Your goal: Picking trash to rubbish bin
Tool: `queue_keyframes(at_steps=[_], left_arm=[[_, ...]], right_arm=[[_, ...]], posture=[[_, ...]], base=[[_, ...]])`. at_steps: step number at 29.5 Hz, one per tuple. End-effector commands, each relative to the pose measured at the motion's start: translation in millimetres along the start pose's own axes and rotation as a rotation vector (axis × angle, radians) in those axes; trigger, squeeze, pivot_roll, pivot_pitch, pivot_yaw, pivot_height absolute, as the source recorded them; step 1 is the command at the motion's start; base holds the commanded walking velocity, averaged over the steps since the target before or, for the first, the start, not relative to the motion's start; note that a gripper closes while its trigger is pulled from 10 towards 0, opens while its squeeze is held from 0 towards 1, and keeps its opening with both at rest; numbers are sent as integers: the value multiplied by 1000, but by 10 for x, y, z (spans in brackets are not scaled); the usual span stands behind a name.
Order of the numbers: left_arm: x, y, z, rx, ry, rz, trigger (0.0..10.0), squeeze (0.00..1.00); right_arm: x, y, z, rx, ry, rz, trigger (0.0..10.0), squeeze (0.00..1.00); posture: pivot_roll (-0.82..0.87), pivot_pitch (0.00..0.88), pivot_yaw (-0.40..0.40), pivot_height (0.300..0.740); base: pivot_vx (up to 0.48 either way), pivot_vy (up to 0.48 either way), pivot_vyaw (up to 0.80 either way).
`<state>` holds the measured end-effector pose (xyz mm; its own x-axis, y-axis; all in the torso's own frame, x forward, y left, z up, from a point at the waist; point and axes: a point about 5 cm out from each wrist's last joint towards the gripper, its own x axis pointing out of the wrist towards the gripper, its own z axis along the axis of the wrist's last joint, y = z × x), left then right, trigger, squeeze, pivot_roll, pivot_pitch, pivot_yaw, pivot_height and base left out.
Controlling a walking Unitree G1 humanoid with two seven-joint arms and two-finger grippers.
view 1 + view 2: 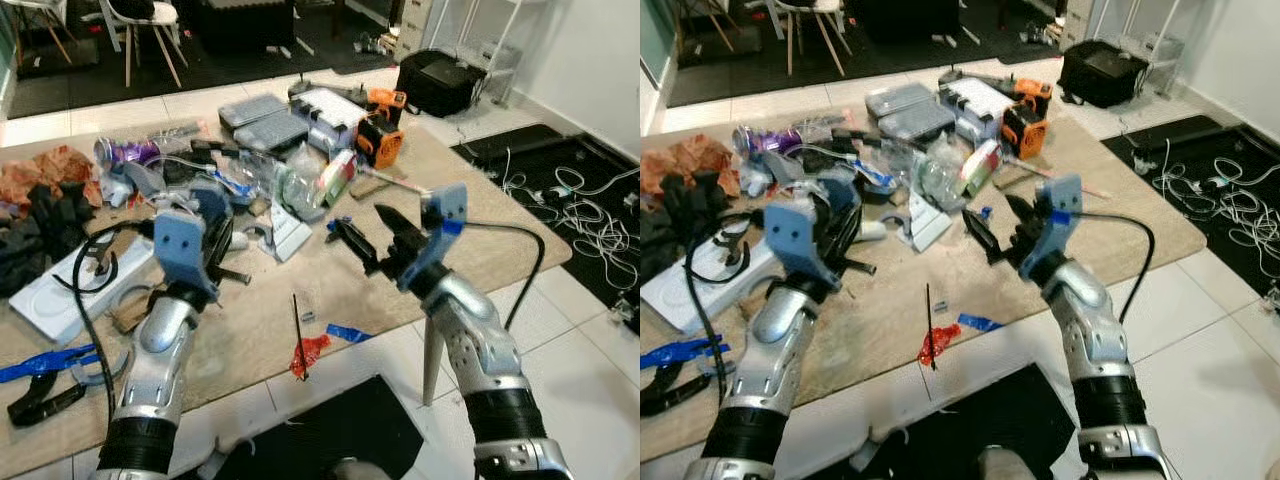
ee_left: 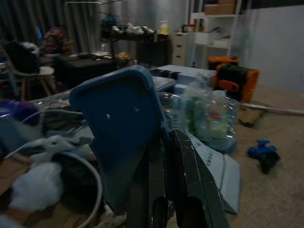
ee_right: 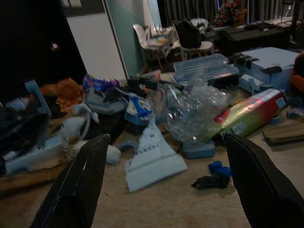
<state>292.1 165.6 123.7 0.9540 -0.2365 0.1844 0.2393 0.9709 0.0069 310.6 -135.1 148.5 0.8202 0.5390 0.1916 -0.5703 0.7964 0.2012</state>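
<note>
The robot stands at a low tan table [image 1: 470,215] strewn with clutter, both arms raised over it. The right gripper [image 1: 378,237] hovers above the table's middle, its two long black fingers spread wide and holding nothing; from the right wrist view they frame a crumpled clear plastic bottle [image 3: 192,111] and a flat white printed packet [image 3: 153,159] lying just before it. The left gripper [image 1: 218,243] hangs over the pile's near edge, fingers pressed together on a blue plastic piece. A red scrap of wrapper [image 1: 310,352] lies at the table's front edge. No rubbish bin can be made out. The step in hand appears to be target selection: the next move calls for lowering the spread right fingers around the bottle and closing.
</note>
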Motion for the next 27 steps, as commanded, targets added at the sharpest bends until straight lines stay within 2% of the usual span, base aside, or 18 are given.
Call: queue_keyframes(at_steps=[1, 3, 6, 9, 27], left_arm=[[-8, -16, -10, -32, 1, -10, 10000, 0], [-8, -16, -10, -32, 1, -10, 10000, 0], [58, -64, -10, -32, 4, -88, 10000, 0], [75, -77, -14, -27, 11, -110, 10000, 0], [58, -87, -22, -40, 35, -150, 10000, 0]], right_arm=[[11, -6, 30, 9, -23, 10, 10000, 0], [11, -6, 30, 9, -23, 10, 10000, 0], [99, 36, 44, -41, -6, 81, 10000, 0], [98, 38, 38, -28, 1, 87, 10000, 0], [103, 52, 6, 4, 24, 98, 10000, 0]], posture=[[39, 0, -27, 740], [39, 0, -27, 740], [35, 0, -25, 740], [40, 0, -30, 740], [43, 0, -28, 740]], base=[[0, 0, 0], [0, 0, 0], [0, 0, 0], [0, 0, 0], [-320, 0, 0]])
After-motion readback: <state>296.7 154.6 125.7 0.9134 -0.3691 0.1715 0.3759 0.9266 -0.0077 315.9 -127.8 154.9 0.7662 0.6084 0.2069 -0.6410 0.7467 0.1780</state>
